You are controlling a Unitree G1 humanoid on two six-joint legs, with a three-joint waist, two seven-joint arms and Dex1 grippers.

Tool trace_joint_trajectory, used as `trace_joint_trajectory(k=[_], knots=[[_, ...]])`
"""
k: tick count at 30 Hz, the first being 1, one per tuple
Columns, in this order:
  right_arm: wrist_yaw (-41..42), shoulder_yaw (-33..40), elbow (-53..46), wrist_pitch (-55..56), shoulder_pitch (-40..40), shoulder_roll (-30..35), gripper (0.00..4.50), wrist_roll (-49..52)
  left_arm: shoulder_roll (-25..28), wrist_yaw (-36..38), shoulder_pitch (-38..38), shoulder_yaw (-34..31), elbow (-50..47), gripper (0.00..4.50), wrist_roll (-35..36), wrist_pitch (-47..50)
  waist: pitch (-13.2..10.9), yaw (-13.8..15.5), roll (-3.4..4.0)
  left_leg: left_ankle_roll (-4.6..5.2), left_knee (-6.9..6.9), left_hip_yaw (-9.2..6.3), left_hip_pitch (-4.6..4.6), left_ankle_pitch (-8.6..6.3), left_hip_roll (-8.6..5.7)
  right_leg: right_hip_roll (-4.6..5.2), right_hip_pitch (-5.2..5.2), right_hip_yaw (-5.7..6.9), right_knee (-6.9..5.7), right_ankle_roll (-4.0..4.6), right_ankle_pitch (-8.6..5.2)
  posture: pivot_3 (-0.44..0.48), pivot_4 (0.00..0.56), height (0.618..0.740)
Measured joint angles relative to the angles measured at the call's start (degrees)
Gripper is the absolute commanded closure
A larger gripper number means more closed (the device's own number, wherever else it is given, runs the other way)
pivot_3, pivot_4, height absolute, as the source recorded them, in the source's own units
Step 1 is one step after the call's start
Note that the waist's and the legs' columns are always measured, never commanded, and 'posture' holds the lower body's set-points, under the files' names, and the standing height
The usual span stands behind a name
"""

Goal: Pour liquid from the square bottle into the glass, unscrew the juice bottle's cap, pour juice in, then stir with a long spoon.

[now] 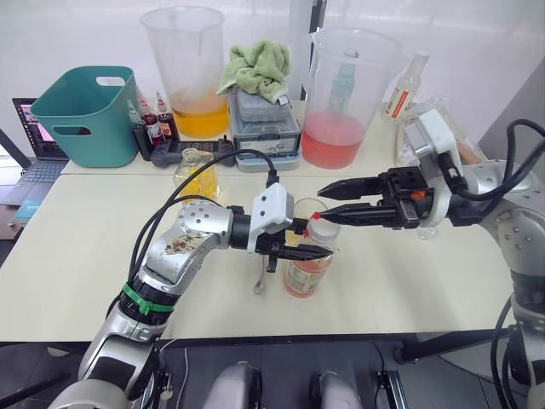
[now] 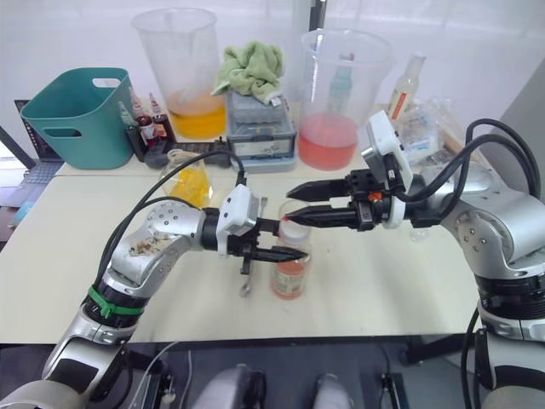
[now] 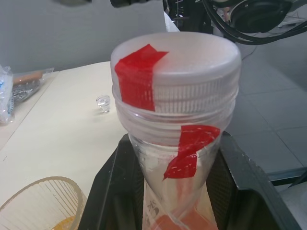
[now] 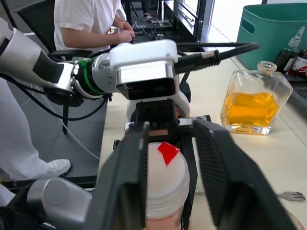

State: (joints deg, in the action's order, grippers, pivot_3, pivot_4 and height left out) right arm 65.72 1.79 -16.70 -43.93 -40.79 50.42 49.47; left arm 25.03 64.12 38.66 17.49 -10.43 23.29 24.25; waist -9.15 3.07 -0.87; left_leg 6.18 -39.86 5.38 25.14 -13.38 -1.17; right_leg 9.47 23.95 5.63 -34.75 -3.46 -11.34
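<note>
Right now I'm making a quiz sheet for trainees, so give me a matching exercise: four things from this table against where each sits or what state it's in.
Things:
1. juice bottle, clear plastic
2. whitish screw cap with red tape
3. square bottle, clear glass
4. long spoon, thin silver

States:
A. lying flat on the table
B. below the right gripper fingers
C. standing unheld, yellow liquid inside
D. neck gripped by the left gripper

Pairs: 1-D, 2-B, 3-C, 4-A
</note>
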Motion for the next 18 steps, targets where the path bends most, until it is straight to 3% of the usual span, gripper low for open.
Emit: trace_joint_trajectory(k=[1,8,18], knots=[[-0.74,0.93,-0.71,0.07,1.42,0.32,1.30,-0.61,-0.03,-0.07,-0.05,0.03,-0.07,3.23,0.00,0.00,0.00,0.03,0.00,-0.01,-0.01,0.00,0.00,-0.01,0.00,0.00,-0.01,0.01,0.01,-0.01,0.00,0.000,0.150,0.740],[-7.97,4.41,-9.56,-1.62,7.56,0.52,1.30,0.49,-0.17,-0.10,0.01,0.09,0.18,3.23,0.00,-0.02,0.00,-0.04,0.00,-0.30,0.00,0.02,0.00,-0.08,0.02,0.00,-0.03,0.01,0.06,-0.02,0.00,0.000,0.150,0.740],[-13.76,4.53,-13.21,-2.67,9.95,-1.10,1.30,1.51,-0.62,0.41,1.05,0.58,1.57,3.23,-0.01,-0.24,0.00,0.27,0.00,-0.19,0.00,0.05,0.00,-0.02,0.01,-0.03,-0.09,0.01,0.22,-0.02,0.00,0.000,0.150,0.740]])
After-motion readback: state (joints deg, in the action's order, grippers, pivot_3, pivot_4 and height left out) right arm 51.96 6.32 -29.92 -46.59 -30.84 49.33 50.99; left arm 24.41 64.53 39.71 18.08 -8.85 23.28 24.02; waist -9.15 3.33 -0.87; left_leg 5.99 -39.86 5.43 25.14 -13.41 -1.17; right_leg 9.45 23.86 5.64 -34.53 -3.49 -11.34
